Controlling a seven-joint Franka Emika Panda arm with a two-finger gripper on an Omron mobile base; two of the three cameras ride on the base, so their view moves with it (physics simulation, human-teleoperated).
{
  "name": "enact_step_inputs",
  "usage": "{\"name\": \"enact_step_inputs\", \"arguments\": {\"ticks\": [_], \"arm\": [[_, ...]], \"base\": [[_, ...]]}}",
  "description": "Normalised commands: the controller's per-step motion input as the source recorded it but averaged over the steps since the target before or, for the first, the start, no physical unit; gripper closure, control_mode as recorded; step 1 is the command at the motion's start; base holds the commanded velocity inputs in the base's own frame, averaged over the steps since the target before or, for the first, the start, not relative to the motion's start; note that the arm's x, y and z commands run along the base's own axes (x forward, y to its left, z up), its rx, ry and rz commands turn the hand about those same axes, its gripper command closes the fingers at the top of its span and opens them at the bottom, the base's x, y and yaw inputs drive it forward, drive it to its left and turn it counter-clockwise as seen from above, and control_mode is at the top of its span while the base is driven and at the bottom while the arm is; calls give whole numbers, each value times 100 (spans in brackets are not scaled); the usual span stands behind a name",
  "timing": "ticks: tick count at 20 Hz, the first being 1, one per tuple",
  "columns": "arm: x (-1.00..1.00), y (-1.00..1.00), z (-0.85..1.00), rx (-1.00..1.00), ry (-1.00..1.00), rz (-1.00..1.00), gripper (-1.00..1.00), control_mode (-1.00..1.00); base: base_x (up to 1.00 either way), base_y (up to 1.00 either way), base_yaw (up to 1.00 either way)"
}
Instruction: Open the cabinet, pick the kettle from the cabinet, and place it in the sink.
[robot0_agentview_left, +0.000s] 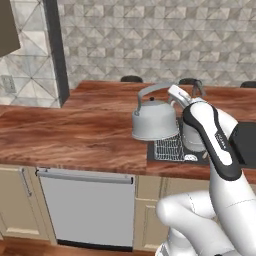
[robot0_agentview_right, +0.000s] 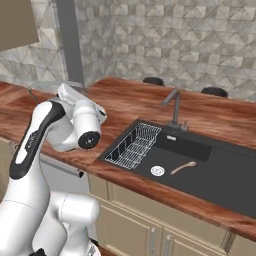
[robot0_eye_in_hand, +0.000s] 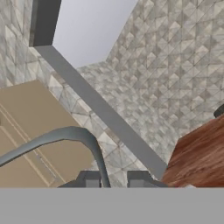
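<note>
We see the gripper (robot0_eye_in_hand: 111, 178) in the hand view with its two dark fingertips (robot0_eye_in_hand: 91, 178) set either side of the kettle's arched handle (robot0_eye_in_hand: 74, 135); the jaws are pinched on that handle, which passes up between them. In the left base view, we see the kettle (robot0_agentview_left: 154, 119) hanging level above the counter (robot0_agentview_left: 75, 135), just beside the left edge of the sink (robot0_agentview_left: 245, 142) and partly over its wire rack (robot0_agentview_left: 169, 147). The kettle body is upright, and its spout side is hidden behind the arm. We cannot tell whether its base touches the counter or clears it.

In the right base view, we see the sink (robot0_agentview_right: 200, 165) as a black basin recessed in the counter, with the rack (robot0_agentview_right: 132, 146) in its left part, a drain (robot0_agentview_right: 157, 170) near the rack and the faucet (robot0_agentview_right: 174, 107) at the sink's far edge. The tiled wall (robot0_agentview_right: 175, 45) rises behind the sink. A cabinet (robot0_eye_in_hand: 30, 140) panel shows in the hand view beside the handle. Below the counter, left of the sink, sits a grey appliance front (robot0_agentview_left: 87, 210).
</note>
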Motion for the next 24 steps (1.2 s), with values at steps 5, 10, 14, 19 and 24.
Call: {"name": "enact_step_inputs", "arguments": {"ticks": [5, 10, 14, 19, 24], "arm": [[0, 0, 0, 0, 0, 0, 100, 100], [0, 0, 0, 0, 0, 0, 100, 100], [0, 0, 0, 0, 0, 0, 100, 100], [0, 0, 0, 0, 0, 0, 100, 100], [0, 0, 0, 0, 0, 0, 100, 100]], "base": [[5, -65, -8], [8, -62, -12], [16, -55, -17], [29, -33, -20], [36, -23, -28]]}}
